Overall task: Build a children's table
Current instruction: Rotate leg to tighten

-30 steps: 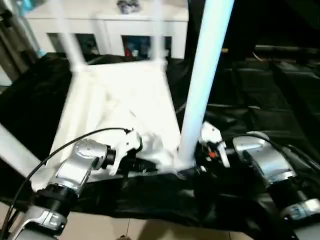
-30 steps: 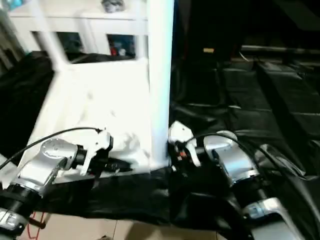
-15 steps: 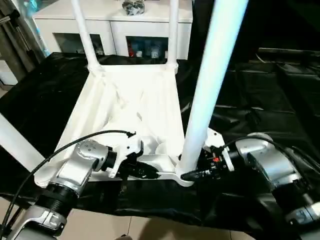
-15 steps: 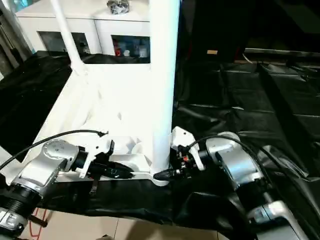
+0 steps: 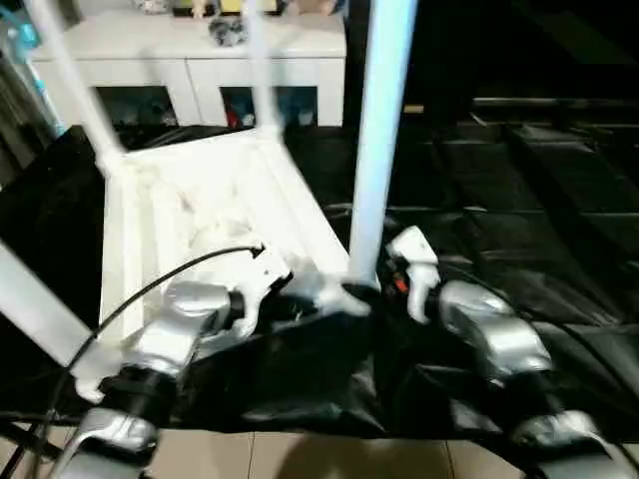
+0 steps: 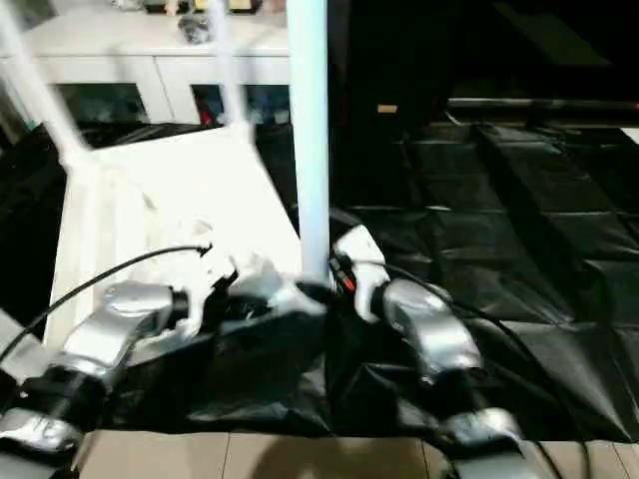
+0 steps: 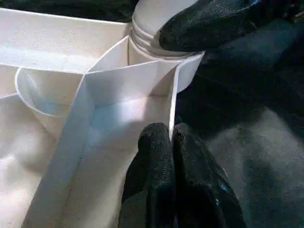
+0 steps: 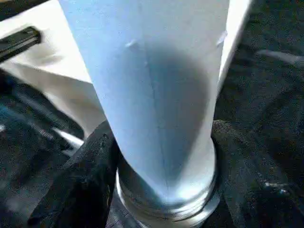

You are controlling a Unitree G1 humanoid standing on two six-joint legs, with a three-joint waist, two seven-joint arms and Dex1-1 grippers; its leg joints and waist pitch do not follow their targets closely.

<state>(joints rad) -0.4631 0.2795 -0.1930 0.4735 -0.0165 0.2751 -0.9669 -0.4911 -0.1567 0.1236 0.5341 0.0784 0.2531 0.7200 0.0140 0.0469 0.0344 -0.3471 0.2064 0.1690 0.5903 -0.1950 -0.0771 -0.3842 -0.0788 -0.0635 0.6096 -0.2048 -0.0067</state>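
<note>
The white tabletop lies underside up on black cloth, with its legs standing up from the corner sockets. My left gripper is shut on the thin rim wall beside the near right socket, one finger on each side. My right gripper is shut around the base of the near right leg, just above its socket. One of its fingers presses on the leg's ringed end. Two far legs and a near left leg stand upright.
A white cabinet with glass-fronted compartments stands behind the table. Black cloth covers the floor to the right and bunches up under the near corner. Pale floor tiles run along the near edge.
The camera has swung, shifting the whole picture. Both grippers keep their holds. Against the cabinet, the held corner and its leg have moved away from me.
</note>
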